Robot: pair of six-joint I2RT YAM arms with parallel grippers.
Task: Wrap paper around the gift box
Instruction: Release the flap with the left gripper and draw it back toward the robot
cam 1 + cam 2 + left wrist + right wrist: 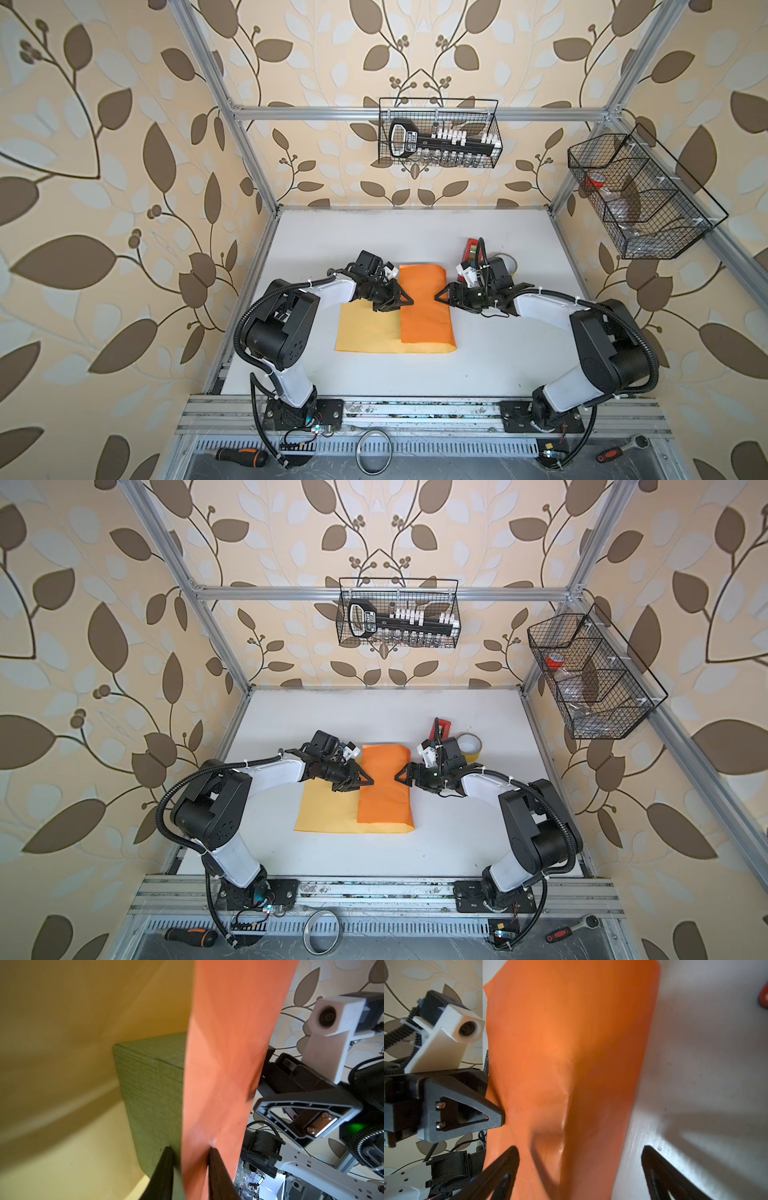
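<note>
The paper lies mid-table, its glossy orange flap folded leftward over its yellow-tan side. Both top views hide the gift box under that flap. In the left wrist view the green gift box sits on the tan sheet with the orange flap over it. My left gripper is shut on the flap's edge, one finger on the orange paper and the other against the box. My right gripper stands open at the folded right edge of the paper, holding nothing.
A red tape dispenser and a yellow tape roll sit just behind the right gripper. Wire baskets hang on the back frame and the right frame. A screwdriver and a ratchet lie past the front rail.
</note>
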